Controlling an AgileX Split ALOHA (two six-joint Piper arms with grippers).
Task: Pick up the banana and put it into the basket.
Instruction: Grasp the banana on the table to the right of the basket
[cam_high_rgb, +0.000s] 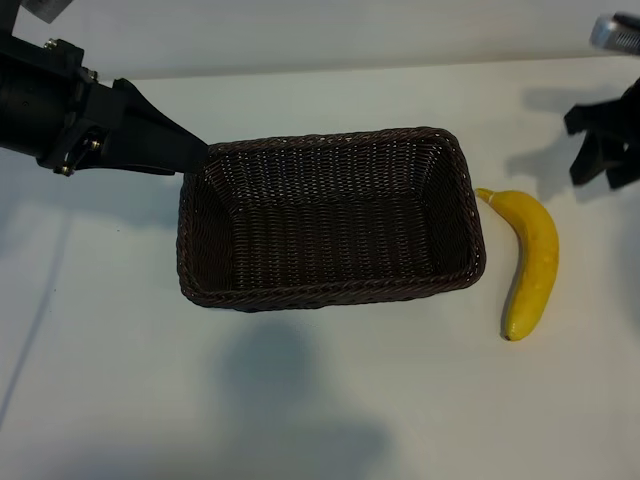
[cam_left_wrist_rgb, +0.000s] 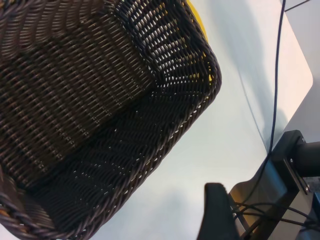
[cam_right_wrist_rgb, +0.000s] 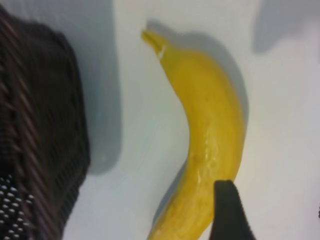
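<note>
A dark finger (cam_right_wrist_rgb: 227, 210) of the right gripper is seen closest to the lens in the right wrist view, set over the lower body of the banana (cam_right_wrist_rgb: 212, 130); only this one finger is in frame, so the spread of the pair cannot be read there. In the exterior view the right gripper (cam_high_rgb: 603, 150) is shown at about two o'clock from the basket (cam_high_rgb: 330, 290), above and beyond the banana (cam_high_rgb: 530, 255), with its fingers apart and nothing between them. That stance suits a descent onto the fruit, which is judged to be the step in hand; no contact is visible yet.

The banana is lying flat on the white surface (cam_high_rgb: 330, 400), at three o'clock from the basket and just beside its right wall, apart from it. Its pale stem is turned toward the basket's far right corner and its curve bows away from the wicker. A grasp across the middle is probably wanted, since a grip near either end would let the fruit swing.

The basket is empty, so the task is judged barely begun. The left gripper (cam_high_rgb: 165, 145) is held at the basket's ten o'clock corner, well above the braided rim; there is no contact. Its fingers are taken to be apart, and no grip on the rim can be made out. It may be waiting there to steady the basket while the fruit is brought over, though this is a guess.
</note>
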